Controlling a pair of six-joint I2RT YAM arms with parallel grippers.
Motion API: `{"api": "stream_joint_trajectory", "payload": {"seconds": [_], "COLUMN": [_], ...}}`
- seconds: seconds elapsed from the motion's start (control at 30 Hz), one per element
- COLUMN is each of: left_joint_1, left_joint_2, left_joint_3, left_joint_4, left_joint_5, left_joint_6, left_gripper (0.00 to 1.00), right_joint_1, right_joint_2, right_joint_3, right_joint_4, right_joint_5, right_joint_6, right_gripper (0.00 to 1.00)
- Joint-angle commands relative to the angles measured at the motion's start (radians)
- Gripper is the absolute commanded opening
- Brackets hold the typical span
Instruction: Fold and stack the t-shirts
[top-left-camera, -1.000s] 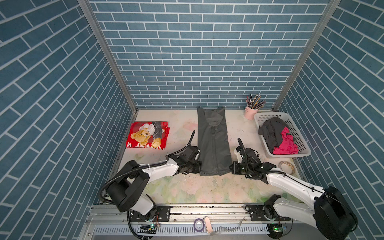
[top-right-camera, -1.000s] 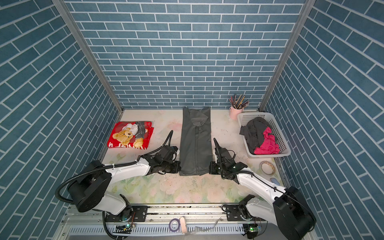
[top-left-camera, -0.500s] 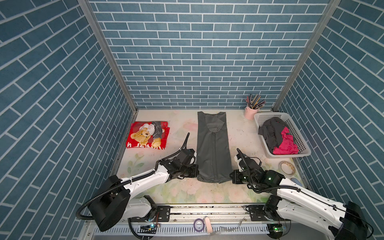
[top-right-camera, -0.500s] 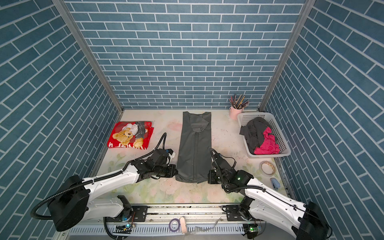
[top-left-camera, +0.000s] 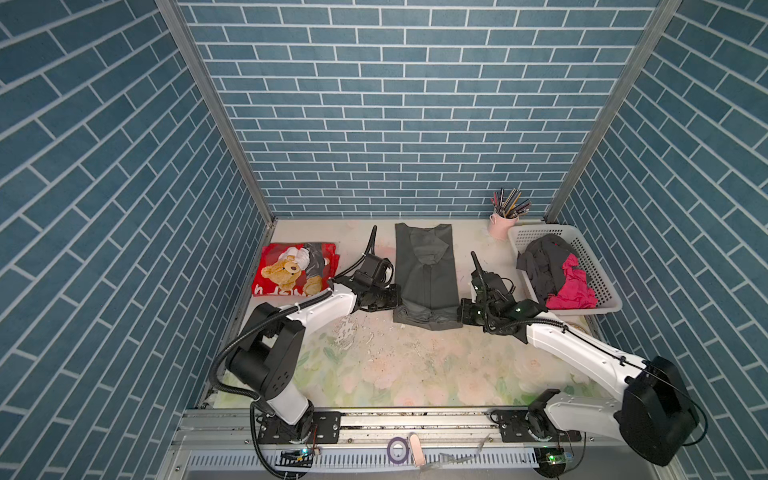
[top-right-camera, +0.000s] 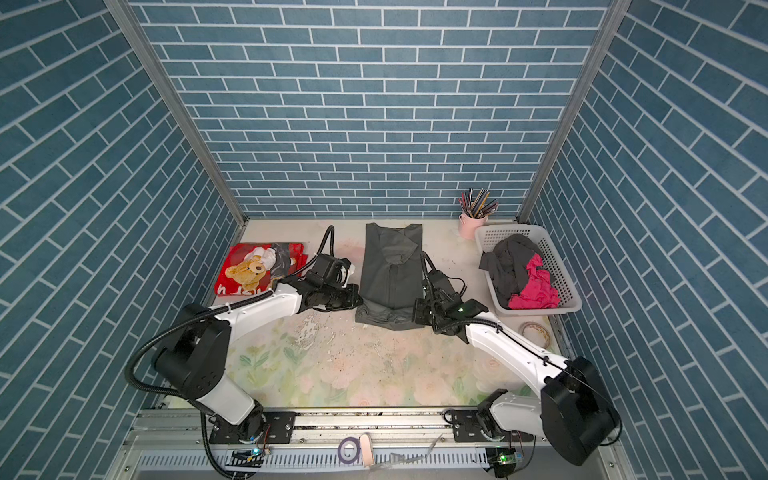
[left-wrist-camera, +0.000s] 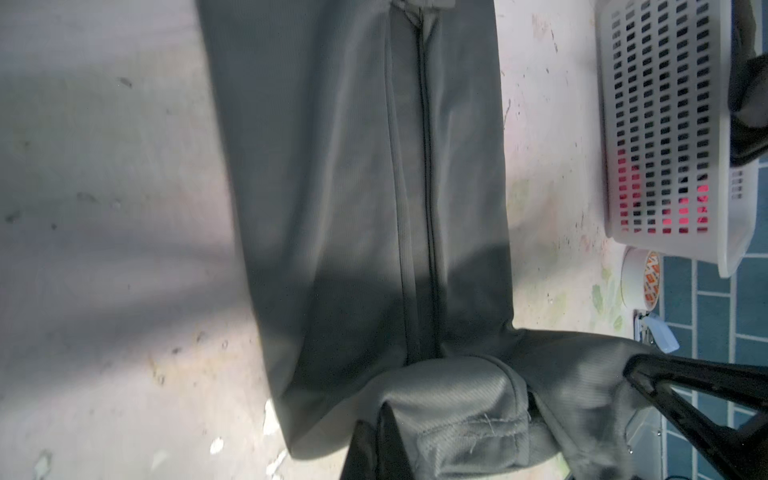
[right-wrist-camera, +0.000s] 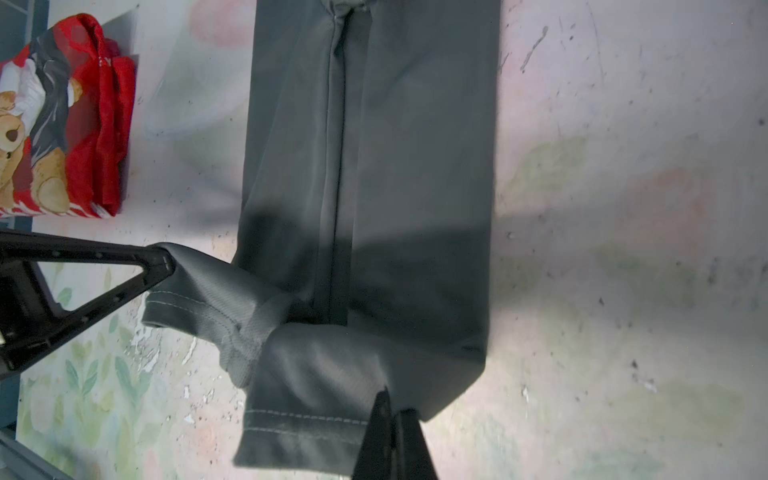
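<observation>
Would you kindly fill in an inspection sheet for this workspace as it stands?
Surface: floral table, paint flaked in patches.
Job's things: dark grey t-shirt folded into a long strip, near hem lifted; red teddy-bear shirt folded at left; dark shirt and magenta shirt heaped in the white basket.
Clutter: pink pencil cup; tape roll beside the basket.
Grippers: left gripper and right gripper each shut on a hem corner of the dark grey t-shirt.
Cables: black hose loops by the left arm's base.
Surroundings: blue brick-pattern walls on three sides.
</observation>
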Motion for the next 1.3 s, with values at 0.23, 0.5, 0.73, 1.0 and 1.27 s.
{"api": "stream_joint_trajectory", "payload": {"seconds": [0.23, 0.5, 0.73, 1.0, 1.27], "left_joint_1": [0.061, 0.096, 0.116, 0.131, 0.145], "left_joint_2": [0.220, 0.290, 0.356, 0.400, 0.482], "left_joint_3": [0.247, 0.318, 0.390, 0.438, 0.498], "left_joint_4": [-0.080, -0.068, -0.046, 0.005, -0.007], "left_joint_5": [-0.028, -0.026, -0.007, 0.022, 0.026], "left_joint_6": [0.069, 0.055, 0.029, -0.005, -0.012], "left_gripper": [0.00, 0.00, 0.00, 0.00, 0.00], "right_joint_1": [-0.144, -0.189, -0.230, -0.276, -0.287], "right_joint_2": [0.285, 0.466, 0.569, 0.623, 0.704], "right_joint_3": [0.211, 0.366, 0.480, 0.544, 0.598], "right_joint_4": [0.070, 0.060, 0.038, 0.033, 0.049], "right_joint_5": [-0.162, -0.195, -0.209, -0.251, -0.299], "right_joint_6": [-0.169, -0.213, -0.229, -0.243, -0.251], "right_gripper": [0.00, 0.00, 0.00, 0.00, 0.00]}}
